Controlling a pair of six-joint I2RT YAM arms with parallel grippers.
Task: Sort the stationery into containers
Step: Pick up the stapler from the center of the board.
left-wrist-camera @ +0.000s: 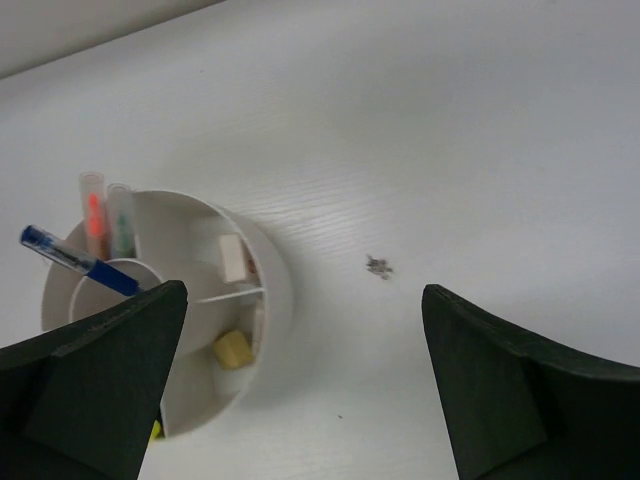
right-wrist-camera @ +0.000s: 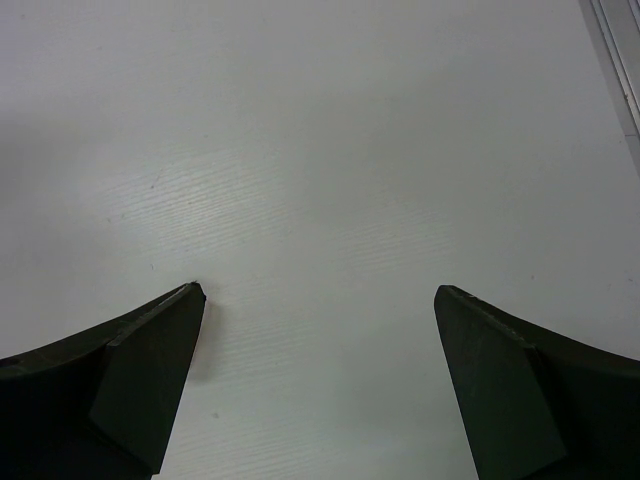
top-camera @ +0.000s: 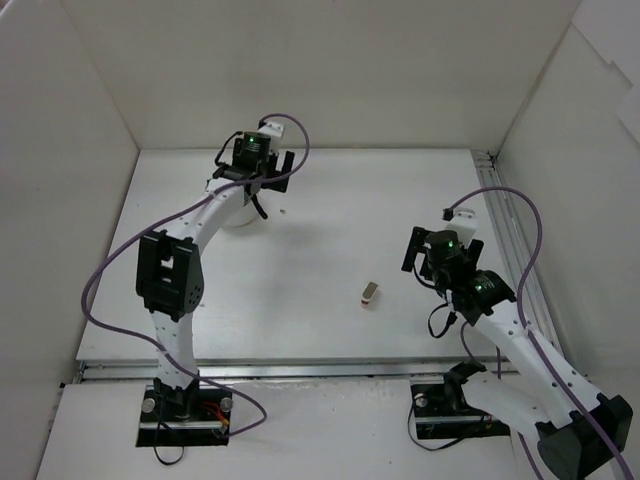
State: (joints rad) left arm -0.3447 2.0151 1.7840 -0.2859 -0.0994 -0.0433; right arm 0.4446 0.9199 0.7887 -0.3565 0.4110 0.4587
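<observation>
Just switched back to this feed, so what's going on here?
The left hand, open and empty, hangs close to the round white plastic compartment pot, which holds a blue pen, a white eraser and a yellow eraser. The right hand is open too, over the white table. One small beige eraser lies loose between the arms.

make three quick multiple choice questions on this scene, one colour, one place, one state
1. The pen leaning out of the pot is: A red, B blue, C pink.
2. The loose eraser lies: A in the pot, B on the table, apart from the pot, C on the pot's rim.
3. The right gripper is: A open and empty, B shut on a pen, C shut on an eraser.
Answers: B, the left wrist view shows it blue; B, the top view shows it on bare table; A, its fingers stand spread with nothing between.
</observation>
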